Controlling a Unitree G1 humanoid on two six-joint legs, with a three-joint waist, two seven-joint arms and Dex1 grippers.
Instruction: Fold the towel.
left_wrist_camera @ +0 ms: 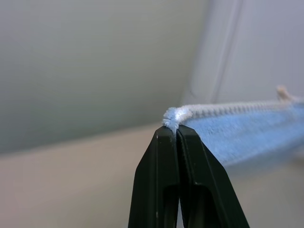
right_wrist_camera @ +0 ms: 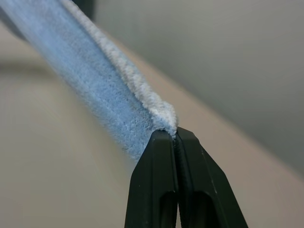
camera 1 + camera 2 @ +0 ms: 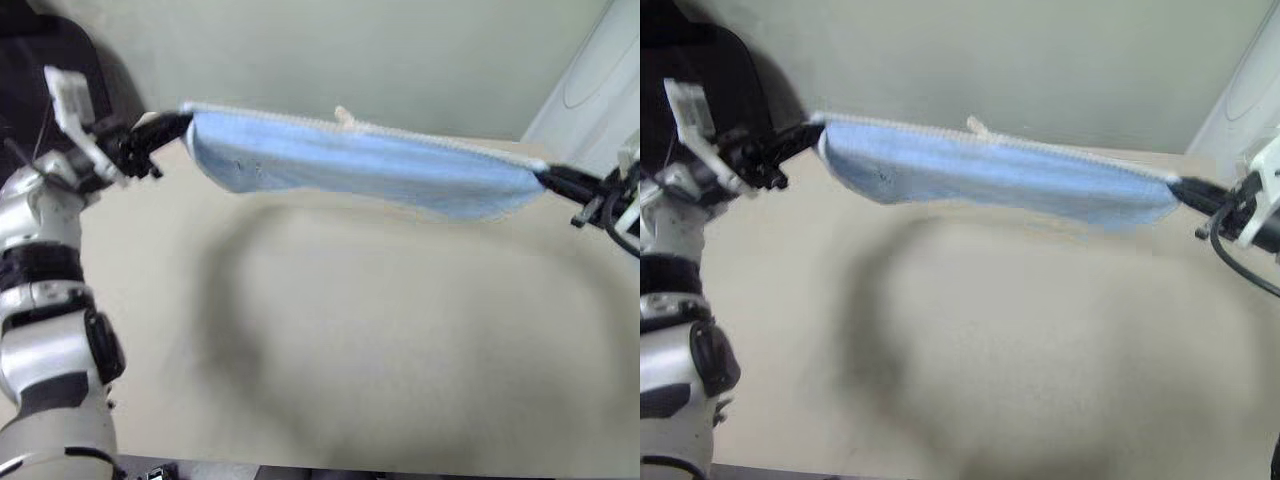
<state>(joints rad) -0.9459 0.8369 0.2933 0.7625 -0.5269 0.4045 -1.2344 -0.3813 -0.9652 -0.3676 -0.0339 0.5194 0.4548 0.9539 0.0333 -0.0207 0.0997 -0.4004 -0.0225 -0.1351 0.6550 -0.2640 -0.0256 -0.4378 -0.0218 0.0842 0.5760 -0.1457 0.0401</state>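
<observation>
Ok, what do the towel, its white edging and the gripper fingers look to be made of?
The towel: light-blue terry cloth by its fuzzy, matte looped pile, probably cotton or microfibre. Its white edging: a ribbed, stitched piping, likely thread or yarn. The fingers of the right gripper and those of the left gripper: smooth black with a slight sheen, seemingly hard plastic, though coated metal is possible.

"What is down there?"

"A big table (image 3: 400, 350) with a plain, pale top. It goes back as far as the wall."

"Is there something lying on it?"

"I can see its bare top and a soft dark shadow (image 3: 240, 290) on the left part."
</observation>
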